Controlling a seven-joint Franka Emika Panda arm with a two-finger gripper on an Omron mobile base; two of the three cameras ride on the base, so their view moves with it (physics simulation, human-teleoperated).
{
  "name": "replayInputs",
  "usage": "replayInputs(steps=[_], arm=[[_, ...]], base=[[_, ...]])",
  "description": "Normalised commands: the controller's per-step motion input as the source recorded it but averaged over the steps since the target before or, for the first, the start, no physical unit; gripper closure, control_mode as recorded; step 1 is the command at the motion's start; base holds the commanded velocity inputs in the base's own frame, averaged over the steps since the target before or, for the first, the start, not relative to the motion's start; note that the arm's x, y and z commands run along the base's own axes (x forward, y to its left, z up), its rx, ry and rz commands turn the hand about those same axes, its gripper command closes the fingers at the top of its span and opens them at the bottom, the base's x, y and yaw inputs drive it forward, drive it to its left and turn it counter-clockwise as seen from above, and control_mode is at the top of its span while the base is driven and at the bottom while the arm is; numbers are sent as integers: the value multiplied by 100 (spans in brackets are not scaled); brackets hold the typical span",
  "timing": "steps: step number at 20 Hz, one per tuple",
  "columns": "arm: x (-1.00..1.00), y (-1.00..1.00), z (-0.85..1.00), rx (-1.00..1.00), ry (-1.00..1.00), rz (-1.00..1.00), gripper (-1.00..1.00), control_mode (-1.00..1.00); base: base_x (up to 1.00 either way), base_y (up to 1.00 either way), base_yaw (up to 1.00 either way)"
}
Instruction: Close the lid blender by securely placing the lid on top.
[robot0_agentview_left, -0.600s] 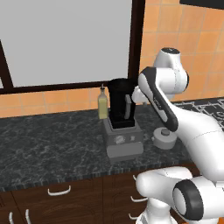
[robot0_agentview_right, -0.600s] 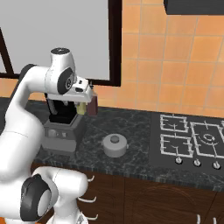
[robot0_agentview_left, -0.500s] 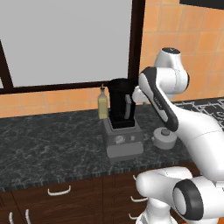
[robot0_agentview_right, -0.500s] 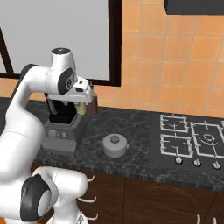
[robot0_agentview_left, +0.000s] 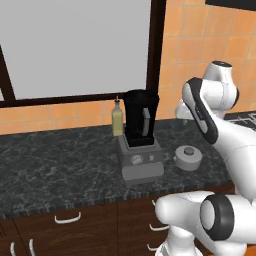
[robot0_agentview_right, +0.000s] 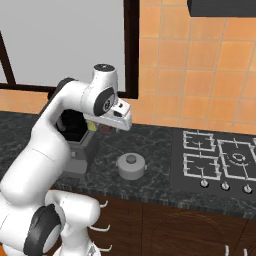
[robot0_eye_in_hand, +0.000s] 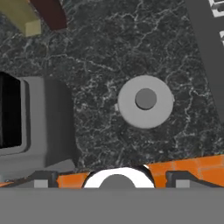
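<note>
Lid (robot0_eye_in_hand: 145, 101): lay flat on worktop (robot0_agentview_left: 60, 160) beside blender (robot0_agentview_left: 140, 135), knob visible from hand view. Bottle (robot0_agentview_left: 117, 117) stood behind blender. Claw's spread: wide open.

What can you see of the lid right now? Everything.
The lid is a light-grey round cap with a darker grey knob in its middle, matte, plastic-looking. It lies flat, knob up, on the dark speckled counter, beside the blender on its stove side, apart from the base. Nothing else touches it; no gripper holds it.
</note>
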Motion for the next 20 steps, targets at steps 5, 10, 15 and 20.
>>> replayInputs(steps=[5, 10, 15, 20], arm=[[16, -39, -75, 0, 17, -19, -100, -100], [24, -32, -82, 0, 10, -19, -100, -100], [33, -8, -59, 0, 0, -9, -100, -100], [27, 0, -44, -1, 0, -2, -100, -100]], base=[[0, 0, 0], [0, 0, 0], [0, 0, 0], [0, 0, 0]])
